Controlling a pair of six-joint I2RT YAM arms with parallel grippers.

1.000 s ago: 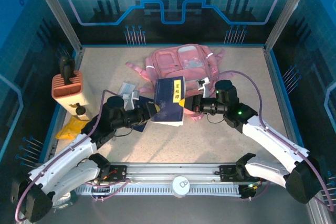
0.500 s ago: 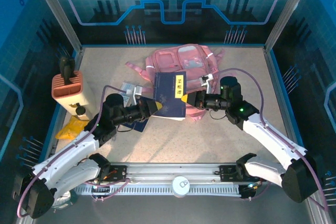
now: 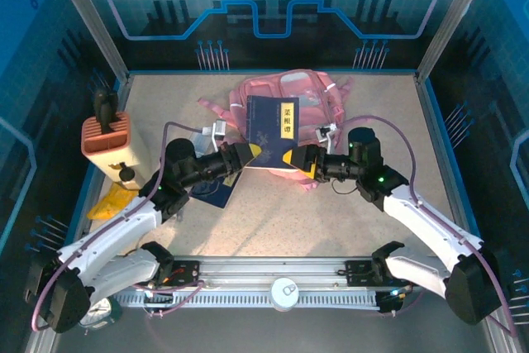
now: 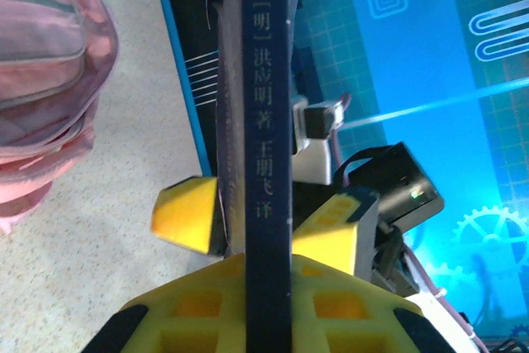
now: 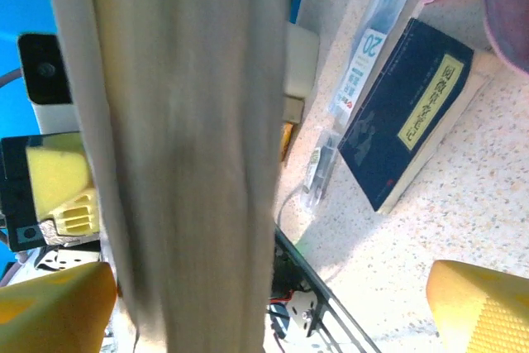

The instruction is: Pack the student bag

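The student bag (image 3: pixel 285 95), pink and soft, lies at the back middle of the table, and its side is at the left edge of the left wrist view (image 4: pixel 41 80). A dark blue book (image 3: pixel 273 131) is held upright just in front of the bag. My left gripper (image 3: pixel 248 153) is shut on the book's spine (image 4: pixel 266 121), one yellow finger on each cover (image 4: pixel 186 217). My right gripper (image 3: pixel 306 159) is open at the book's right edge. The pale page edge (image 5: pixel 182 163) stands between its wide-spread fingers (image 5: pixel 479 303).
A second blue book (image 5: pixel 409 113) and a clear packet (image 5: pixel 364 64) lie on the table to the left, under my left arm. An orange ribbed box (image 3: pixel 105 142) stands at the far left with a yellow item (image 3: pixel 111 200) beside it. A metal rail (image 3: pixel 273 274) runs along the front.
The book has risen upright and moved back towards the bag. My left gripper has shut on it and my right gripper has opened and let go.
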